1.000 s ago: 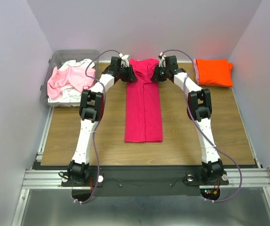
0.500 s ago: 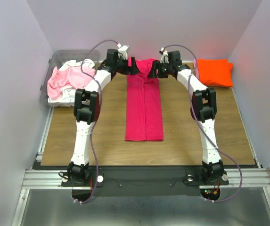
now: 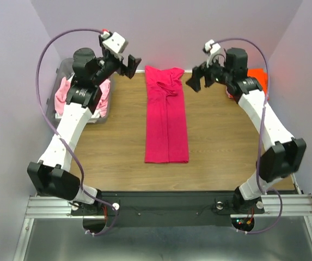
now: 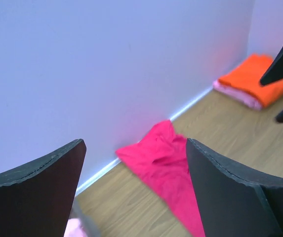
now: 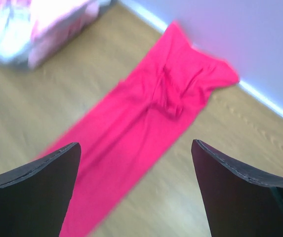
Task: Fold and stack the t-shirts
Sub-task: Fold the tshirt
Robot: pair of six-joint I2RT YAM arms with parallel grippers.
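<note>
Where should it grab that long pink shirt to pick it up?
Probably the two far corners by the wall, one per arm, from above. The magenta shirt lies flat as a long narrow strip, so only edges offer a pinch, and the left gripper and right gripper, fingers open, flank that end.

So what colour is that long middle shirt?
Magenta-pink fabric shirt; clearest from the top view.

magenta t-shirt (image 3: 166,125), seemingly plain; orange t-shirt (image 4: 250,79)

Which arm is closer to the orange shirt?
Right. The right arm's fingers hang just left of the orange shirt; the left arm's fingers are across the table, near the bin.
</note>
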